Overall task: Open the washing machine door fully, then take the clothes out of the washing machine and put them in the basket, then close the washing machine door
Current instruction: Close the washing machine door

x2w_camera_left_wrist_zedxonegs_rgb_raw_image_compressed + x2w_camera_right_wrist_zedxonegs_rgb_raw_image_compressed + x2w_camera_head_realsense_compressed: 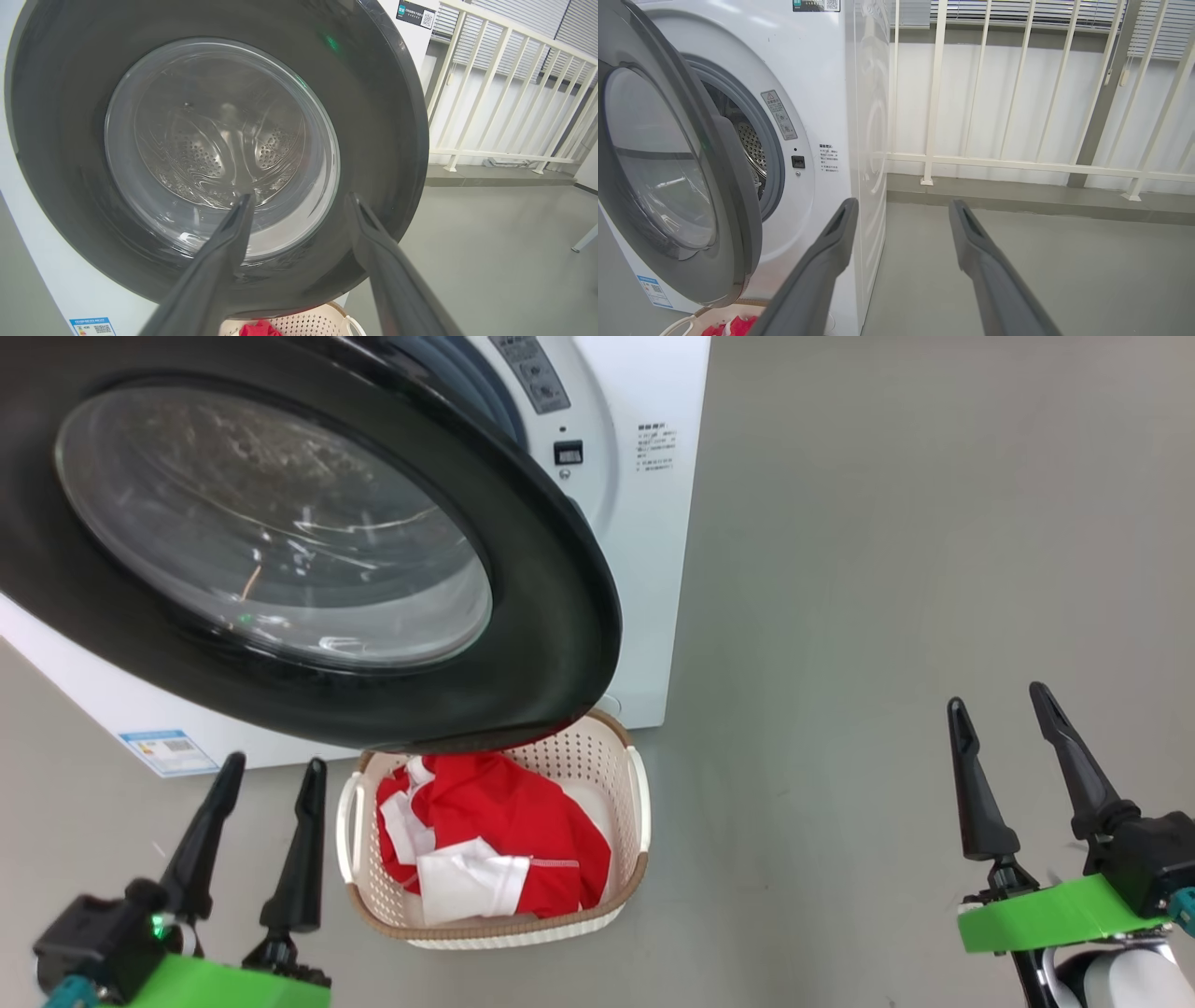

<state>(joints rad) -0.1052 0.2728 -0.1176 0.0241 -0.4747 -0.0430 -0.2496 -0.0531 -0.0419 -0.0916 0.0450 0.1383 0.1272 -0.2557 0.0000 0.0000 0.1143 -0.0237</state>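
Cannot read blue label point(168, 751) on washing machine point(644, 569); basket point(597, 747) part-hidden by washing machine door point(541, 616); left gripper point(275, 763), right gripper point(996, 697) apart, empty.

left claw point(275, 763): long black tapered fingers point(201, 840), green mount point(233, 985), small green light point(159, 926) | right claw point(996, 697): same fingers, green mount, teal plug point(1186, 907), white forearm point(1130, 980)

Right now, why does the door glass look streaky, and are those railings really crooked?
Head view: pale streaks of glare cross the door glass. Left wrist view: the drum shows through it, and the wide lens tilts the railing. Right wrist view: railing bars splay outward, probably lens distortion rather than bent metal.
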